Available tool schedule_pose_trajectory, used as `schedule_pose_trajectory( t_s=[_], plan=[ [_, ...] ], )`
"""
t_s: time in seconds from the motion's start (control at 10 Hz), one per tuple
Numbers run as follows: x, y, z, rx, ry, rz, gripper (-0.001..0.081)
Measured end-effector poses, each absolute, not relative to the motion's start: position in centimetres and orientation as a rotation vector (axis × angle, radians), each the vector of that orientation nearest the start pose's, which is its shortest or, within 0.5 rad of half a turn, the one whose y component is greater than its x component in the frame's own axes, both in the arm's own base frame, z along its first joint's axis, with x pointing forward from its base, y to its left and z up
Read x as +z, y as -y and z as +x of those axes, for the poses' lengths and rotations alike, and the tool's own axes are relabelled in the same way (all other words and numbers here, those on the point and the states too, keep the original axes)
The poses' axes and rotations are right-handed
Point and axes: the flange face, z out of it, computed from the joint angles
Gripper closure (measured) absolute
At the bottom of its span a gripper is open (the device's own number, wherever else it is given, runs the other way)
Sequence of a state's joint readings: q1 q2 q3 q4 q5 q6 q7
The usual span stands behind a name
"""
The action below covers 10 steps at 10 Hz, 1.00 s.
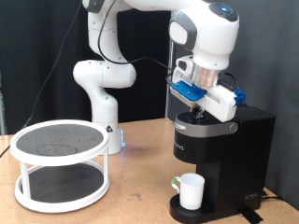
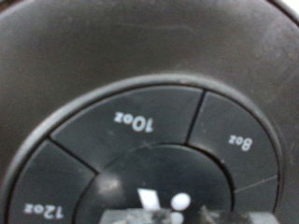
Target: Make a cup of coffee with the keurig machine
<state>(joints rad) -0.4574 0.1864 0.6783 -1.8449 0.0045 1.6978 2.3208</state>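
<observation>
The black keurig machine [image 1: 222,149] stands at the exterior view's right on the wooden table. The white cup [image 1: 192,190] with a side handle sits on the drip tray under its spout. My gripper [image 1: 200,111] is pressed down onto the top of the machine's lid. The wrist view is filled with the machine's round button panel [image 2: 149,140], with segments marked 10oz [image 2: 134,119], 8oz [image 2: 241,142] and 12oz [image 2: 35,209]. Blurred fingertips [image 2: 159,217] show at the edge, over the centre of the panel.
A white two-tier round rack [image 1: 61,163] with dark shelves stands at the exterior view's left. The robot's white base [image 1: 101,103] is behind it. A dark curtain hangs behind the table.
</observation>
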Motion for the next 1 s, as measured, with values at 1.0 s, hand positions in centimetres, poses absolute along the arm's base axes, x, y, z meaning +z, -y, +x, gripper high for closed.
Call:
schedule_pose_trajectory(
  t_s=[1.0],
  plan=[
    [46.6,-11.7,52.4,0.208,-2.636,-1.787,0.0806]
  ],
)
